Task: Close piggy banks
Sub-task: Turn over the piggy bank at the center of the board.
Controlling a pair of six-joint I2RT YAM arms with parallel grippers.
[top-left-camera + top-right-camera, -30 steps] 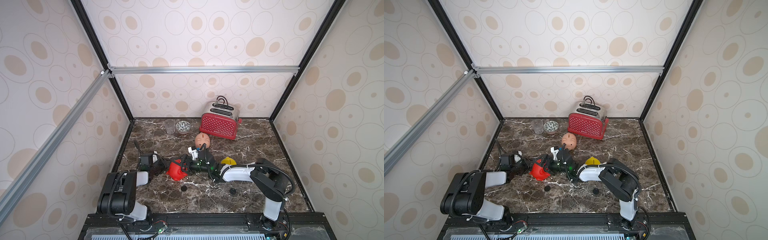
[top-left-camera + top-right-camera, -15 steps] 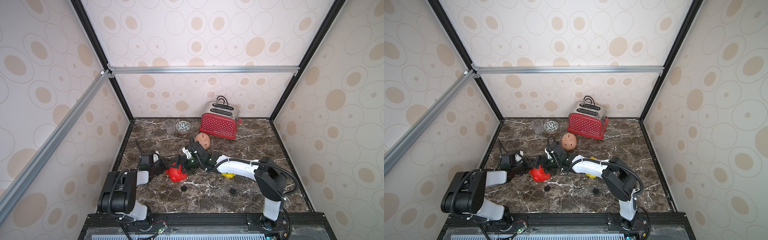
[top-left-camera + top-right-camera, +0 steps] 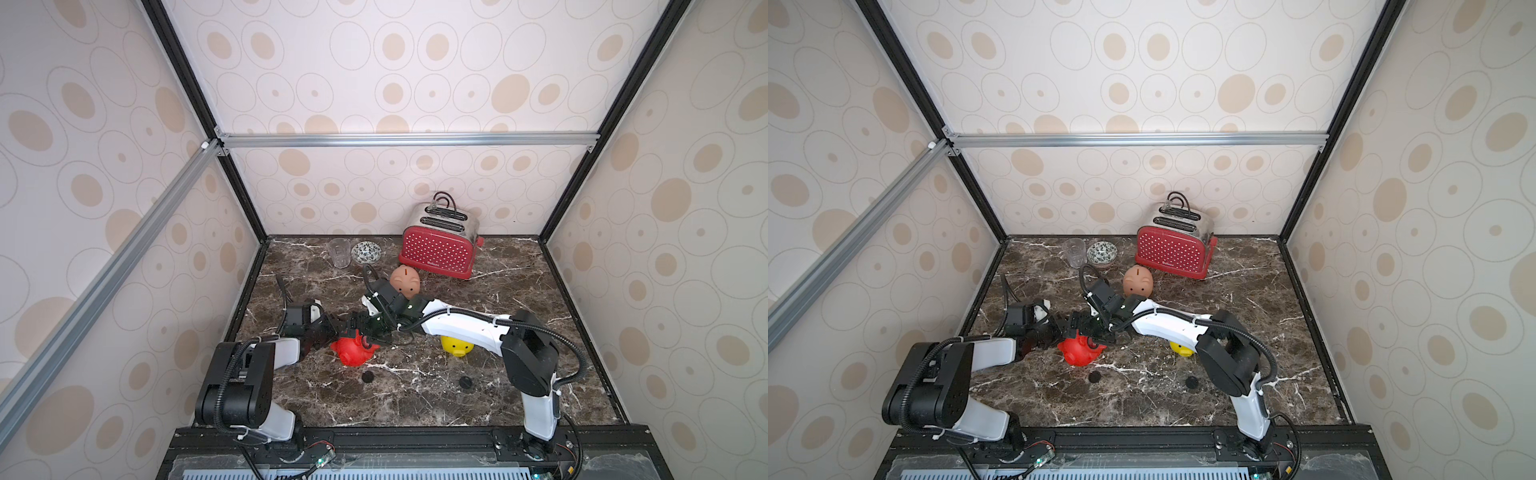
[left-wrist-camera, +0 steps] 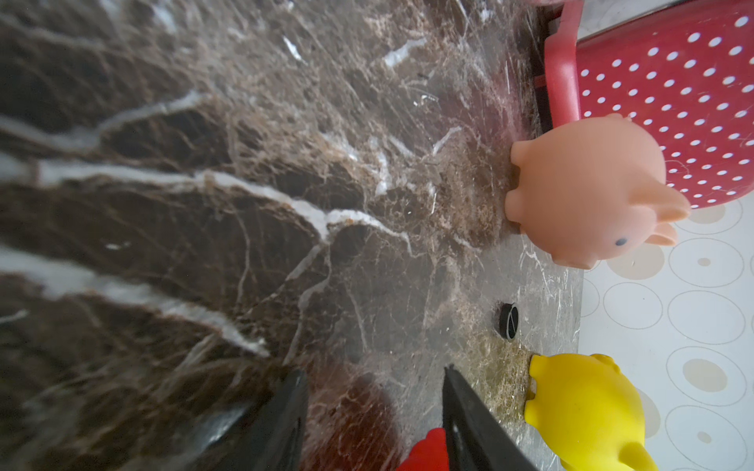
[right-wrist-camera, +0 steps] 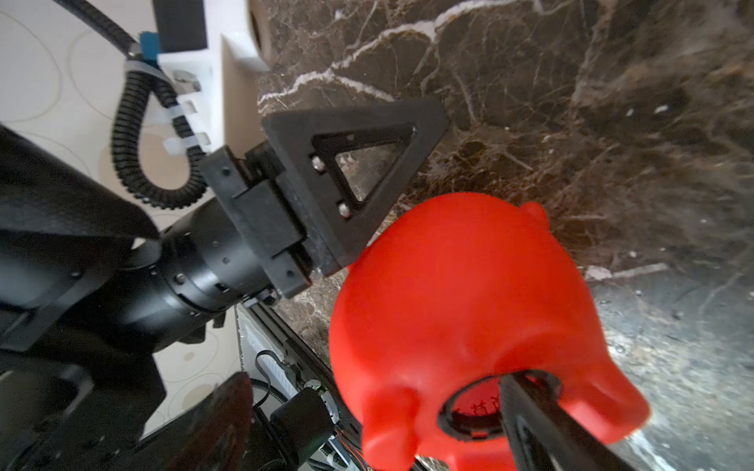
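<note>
The left gripper (image 4: pixel 373 372) and right gripper (image 5: pixel 371 387) both have jaws apart; first steady the red plastic piggy bank (image 5: pixel 461 293), belly hole upward.

The right arm (image 3: pixel 461 328) hides half the yellow pig (image 3: pixel 457 350); left wrist view crops the red pig (image 4: pixel 426 452).

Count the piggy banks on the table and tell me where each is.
3. The red piggy bank lies left of centre; the pink piggy bank stands before the toaster; the yellow piggy bank sits partly hidden under the right arm.
</note>
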